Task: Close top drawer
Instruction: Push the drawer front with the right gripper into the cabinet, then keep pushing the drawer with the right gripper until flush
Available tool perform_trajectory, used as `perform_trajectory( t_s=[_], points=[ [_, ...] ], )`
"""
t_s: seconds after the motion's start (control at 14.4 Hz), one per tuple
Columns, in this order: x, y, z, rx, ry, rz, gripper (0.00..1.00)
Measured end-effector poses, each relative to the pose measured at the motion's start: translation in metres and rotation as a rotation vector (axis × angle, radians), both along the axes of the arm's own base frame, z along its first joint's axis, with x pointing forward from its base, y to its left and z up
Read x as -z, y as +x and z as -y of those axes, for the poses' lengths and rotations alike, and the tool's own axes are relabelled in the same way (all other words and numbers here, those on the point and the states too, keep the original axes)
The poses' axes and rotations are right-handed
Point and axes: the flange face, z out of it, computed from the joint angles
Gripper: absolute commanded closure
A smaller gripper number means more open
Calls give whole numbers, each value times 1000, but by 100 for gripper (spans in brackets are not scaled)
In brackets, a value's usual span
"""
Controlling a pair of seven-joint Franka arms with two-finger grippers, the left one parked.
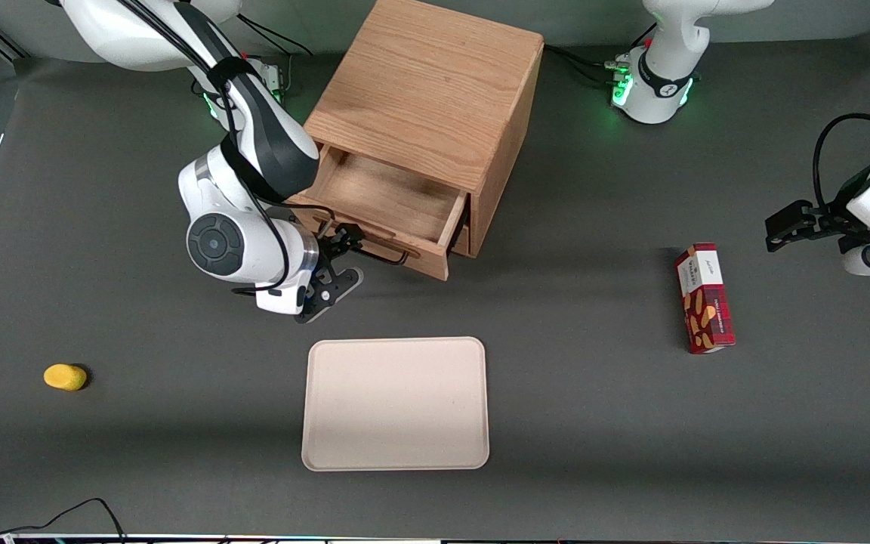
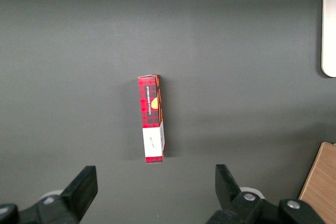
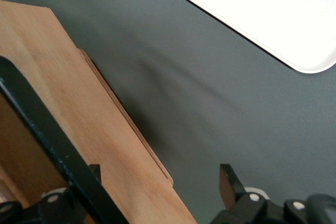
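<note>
The wooden cabinet point(image 1: 427, 83) stands on the dark table with its top drawer point(image 1: 382, 193) pulled out, its light-oak inside bare. A thin black wire handle point(image 1: 384, 255) runs along the drawer's front. My right gripper point(image 1: 337, 264) is open at that front, at the handle's end toward the working arm. In the right wrist view the oak drawer front point(image 3: 100, 129) passes between my gripper's point(image 3: 160, 182) spread fingers, and the black handle point(image 3: 47, 135) crosses just in front of one fingertip point(image 3: 95, 173). The other fingertip point(image 3: 229, 181) hangs over bare table.
A beige tray point(image 1: 396, 404) lies nearer the front camera than the cabinet; its rim also shows as the tray point(image 3: 252, 9). A red snack box point(image 1: 704, 307) lies toward the parked arm's end. A small yellow object point(image 1: 65, 376) sits toward the working arm's end.
</note>
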Motion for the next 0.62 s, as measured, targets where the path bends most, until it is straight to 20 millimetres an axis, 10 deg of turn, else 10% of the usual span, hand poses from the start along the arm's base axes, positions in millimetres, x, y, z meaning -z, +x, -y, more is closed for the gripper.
perform_trajectory(
  t_s=[0.62],
  points=[
    [0, -13, -4, 20, -11, -19, 0]
  ],
)
